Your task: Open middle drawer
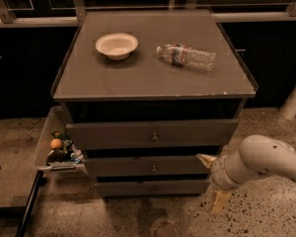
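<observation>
The grey cabinet has three drawers. The middle drawer is shut, with its small brass knob at the centre. The taller top drawer stands slightly out above it, and the bottom drawer is below. My gripper is at the cabinet's lower right, level with the right end of the middle drawer. It is open and empty, with one tan finger up by the drawer's right end and the other finger hanging low. It is well right of the knob.
A white bowl and a lying plastic water bottle are on the cabinet top. A clear side bin with snacks hangs on the left. A white post stands at the right. The floor is speckled.
</observation>
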